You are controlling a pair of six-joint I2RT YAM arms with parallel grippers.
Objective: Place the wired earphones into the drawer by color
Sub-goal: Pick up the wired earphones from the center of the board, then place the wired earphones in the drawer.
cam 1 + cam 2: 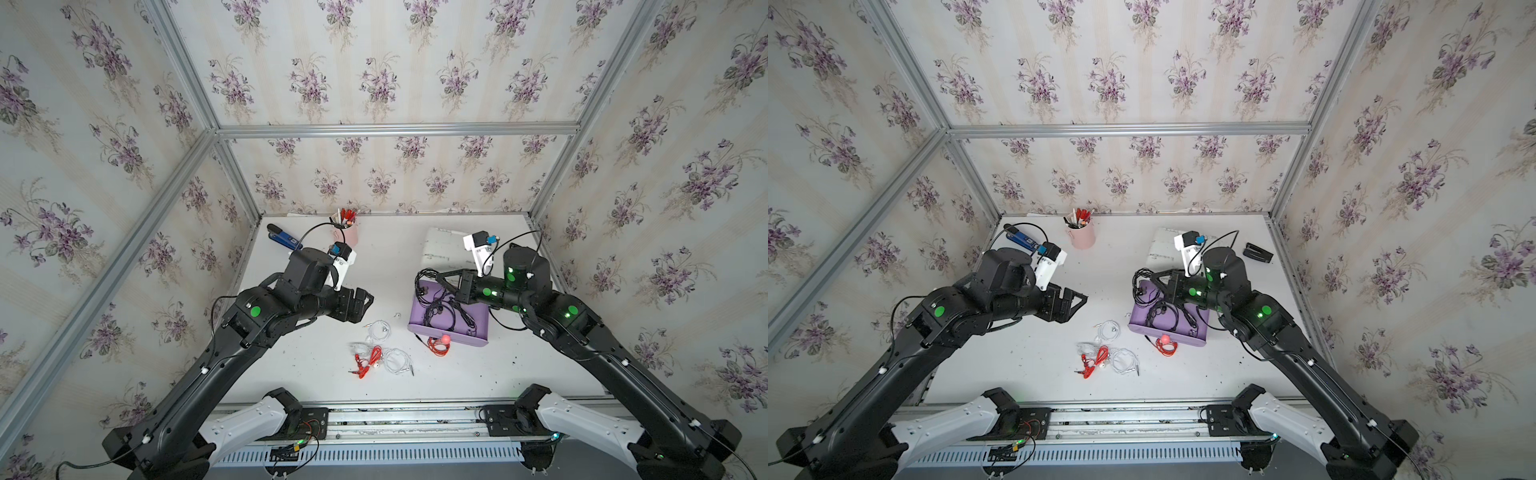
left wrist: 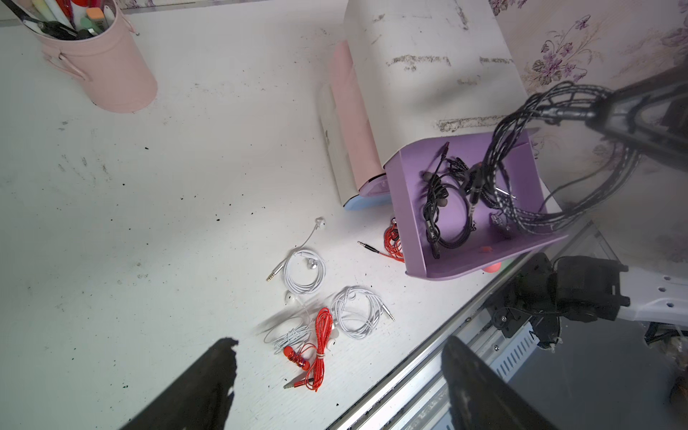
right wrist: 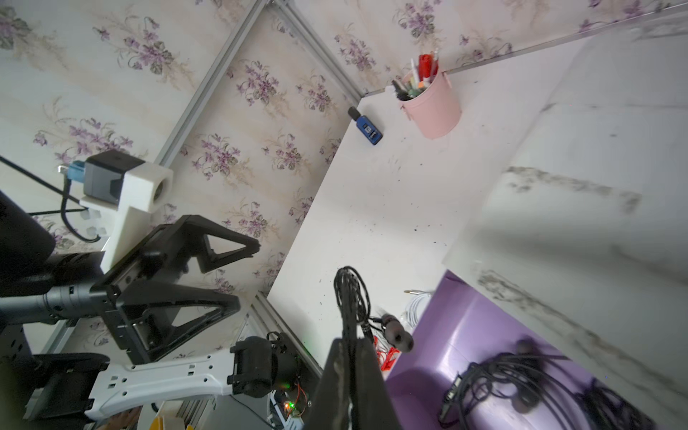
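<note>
Much of the white drawer cabinet (image 2: 428, 74) is hidden behind the right arm in both top views, and the left wrist view cuts off its far end; its closed pink drawer front (image 2: 353, 130) and a blue edge beneath it show. The right gripper (image 3: 352, 344) is pinched together on the black earphones (image 3: 346, 294), held above the rear of the open purple drawer (image 1: 465, 340); whether their lowest loop touches the drawer floor cannot be told. A second black bundle (image 2: 443, 208) lies inside that drawer. The left gripper (image 3: 244, 273) hovers over the table (image 1: 311, 374), jaws spread wide. The red earphones (image 1: 438, 347) lie against the drawer front by its pink knob (image 1: 446, 339), partly hidden by the drawer's corner. Out on the table lie a white coil (image 2: 303, 271), a second white coil (image 2: 357, 312), a red set (image 2: 322, 335) and, touching it, a pale tangle of thin cord (image 2: 290, 335), too smeared to identify. The left wrist camera slightly overlaps the pink pen pot (image 1: 351, 237) in a top view. A small black object (image 1: 1258, 252) by the right wall cannot be named. The table is white, scuffed and speckled with black. Violet-sprig wallpaper (image 1: 374, 75) lines the walls, framed by aluminium bars (image 1: 395, 129).
</note>
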